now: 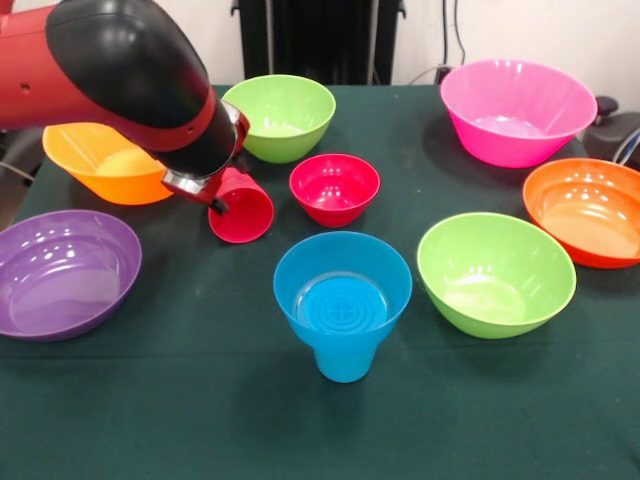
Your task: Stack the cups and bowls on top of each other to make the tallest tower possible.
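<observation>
Red cup [241, 208]: tilted, lying on worktop [200, 420], end effector [213, 200] at rim, likely bound for tower [343, 305]: blue bowl seated on blue cup.

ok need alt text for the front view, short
A red and black robot arm reaches over a dark green table, its end at a tilted red cup. In front, a small blue bowl sits in a sky-blue cup, ringed by other coloured bowls.
</observation>
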Robot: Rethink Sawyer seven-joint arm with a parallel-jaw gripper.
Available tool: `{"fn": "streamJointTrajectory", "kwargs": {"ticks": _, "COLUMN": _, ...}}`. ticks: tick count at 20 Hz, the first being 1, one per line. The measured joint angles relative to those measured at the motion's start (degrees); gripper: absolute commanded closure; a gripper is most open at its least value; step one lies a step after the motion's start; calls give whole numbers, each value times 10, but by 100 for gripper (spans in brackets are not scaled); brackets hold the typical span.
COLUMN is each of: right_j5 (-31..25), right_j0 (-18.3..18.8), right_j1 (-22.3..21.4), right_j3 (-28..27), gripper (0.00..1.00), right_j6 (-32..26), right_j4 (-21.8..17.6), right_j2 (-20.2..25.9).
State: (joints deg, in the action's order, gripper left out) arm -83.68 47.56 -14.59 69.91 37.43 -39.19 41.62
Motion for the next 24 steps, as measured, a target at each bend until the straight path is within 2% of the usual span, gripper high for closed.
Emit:
{"fn": "streamJointTrajectory", "kwargs": {"ticks": 14, "right_j5": 0, "right_j0": 3, "right_j1": 4, "right_j3": 14, "gripper": 0, "right_j6": 0, "right_j4": 0, "right_j2": 0}}
{"fn": "streamJointTrajectory", "kwargs": {"ticks": 24, "right_j5": 0, "right_j0": 3, "right_j1": 49, "right_j3": -5, "gripper": 0, "right_j6": 0, "right_j4": -4, "right_j2": 0}}
